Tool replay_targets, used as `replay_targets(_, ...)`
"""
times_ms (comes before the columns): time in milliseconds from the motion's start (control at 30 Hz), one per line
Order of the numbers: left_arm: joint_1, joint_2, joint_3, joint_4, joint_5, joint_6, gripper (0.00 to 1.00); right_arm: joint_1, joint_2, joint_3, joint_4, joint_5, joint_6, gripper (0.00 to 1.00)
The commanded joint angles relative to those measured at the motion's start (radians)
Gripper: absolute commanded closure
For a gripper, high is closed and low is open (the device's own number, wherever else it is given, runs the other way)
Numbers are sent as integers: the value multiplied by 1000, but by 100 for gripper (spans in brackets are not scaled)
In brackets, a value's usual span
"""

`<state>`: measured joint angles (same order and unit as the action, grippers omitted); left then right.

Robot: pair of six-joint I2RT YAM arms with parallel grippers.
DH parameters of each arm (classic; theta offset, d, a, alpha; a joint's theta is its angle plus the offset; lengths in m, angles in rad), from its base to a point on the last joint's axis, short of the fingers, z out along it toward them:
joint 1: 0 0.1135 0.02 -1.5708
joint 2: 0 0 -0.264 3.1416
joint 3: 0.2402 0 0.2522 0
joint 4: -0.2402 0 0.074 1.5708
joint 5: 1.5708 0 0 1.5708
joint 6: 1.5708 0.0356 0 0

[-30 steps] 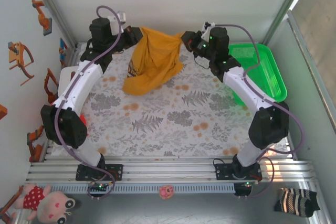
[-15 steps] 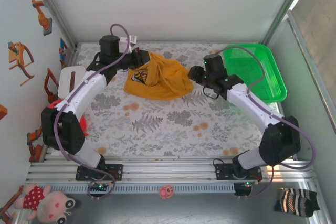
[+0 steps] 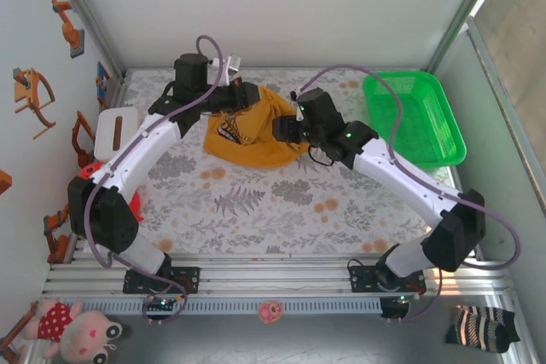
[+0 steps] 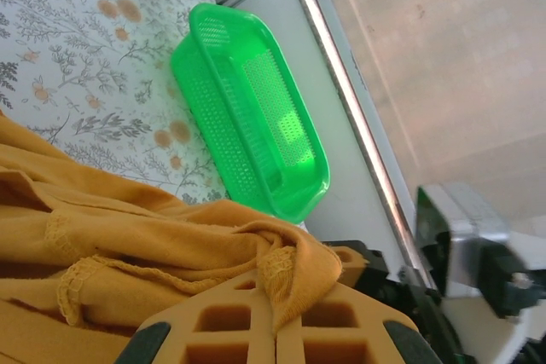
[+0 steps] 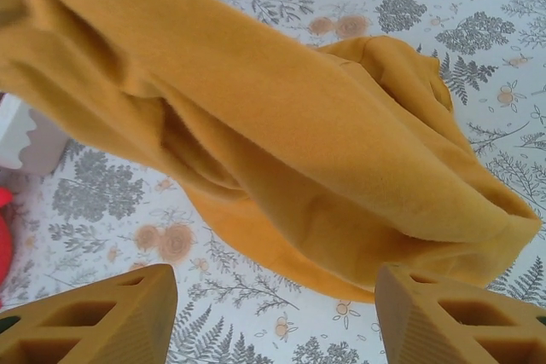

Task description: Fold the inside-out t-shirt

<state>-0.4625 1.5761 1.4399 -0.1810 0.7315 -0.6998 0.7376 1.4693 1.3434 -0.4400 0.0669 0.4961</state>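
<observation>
Setting: A fern-printed bench (image 3: 281, 202) in a white-walled cell, with a green basket (image 3: 426, 117) at its far right corner.
Shirt: The mustard t-shirt (image 3: 256, 138) sits bunched at the far middle of the bench, apart from the basket. A dark print shows on its left side.
Left fingers: The left fingers (image 4: 222, 330) are clenched on a hemmed fold at the heap's far edge. The wrist view shows cloth pinched between the pads.
Right fingers: The right fingers (image 5: 94, 317) are spread wide and grasp nothing. Bare bench shows in the gap between them.
Lie of the cloth: In the right wrist view the shirt is a thick band ahead of and above the open fingers. It slants from upper left to lower right across their gap, and its rounded end fold lies towards the right-hand finger.
Axis: From above, the heap runs left to right between the two arms.
Nearer arm: The left arm has the far edge. The right arm is at the heap's right end, close to it but not on it.
Judgement: A right-hand grasp likely calls for a short reach forward onto that end fold.
</observation>
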Motion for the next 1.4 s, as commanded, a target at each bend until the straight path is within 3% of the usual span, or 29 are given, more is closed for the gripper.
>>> replay_targets(0, -10, -56, 43, 24, 29, -46, 100, 3, 47, 50, 12, 55, -23, 39)
replay_targets(133, -9, -68, 50, 56, 38, -83, 100, -4, 114, 97, 35, 129, -43, 43)
replay_targets(200, -7, -68, 61, 58, 48, -93, 100, -24, 152, 128, 43, 136, -46, 52)
replay_targets(267, -1, -61, 70, 57, 54, -96, 100, -52, 172, 149, 52, 107, -52, 88)
replay_targets(300, 11, -54, 74, 53, 55, -96, 100, -67, 172, 156, 52, 84, -55, 100)
replay_targets(500, 137, 79, 148, 25, 12, -118, 97, -108, 76, 94, 72, -133, -69, 100)
replay_targets(600, 191, 207, 259, -9, -4, -100, 63, -112, 22, 28, 130, -282, -41, 100)
replay_targets(667, 218, 279, 305, -13, -5, -101, 48, -114, 7, -1, 162, -337, -18, 100)
replay_targets(800, 234, 282, 255, -19, -15, -65, 42, -131, 21, -25, 177, -372, 13, 100)
replay_targets(933, 201, 72, -27, 53, -142, -46, 35, -151, 37, -47, 193, -385, 45, 100)
replay_targets(1067, 77, -148, -293, 44, -353, -28, 30, -164, 49, -66, 214, -389, 73, 100)
replay_targets(1200, -53, -176, -340, -31, -500, -52, 28, -168, 56, -78, 227, -394, 89, 100)
replay_targets(1367, -126, -74, -244, -189, -623, -73, 28, -167, 53, -87, 232, -392, 103, 100)
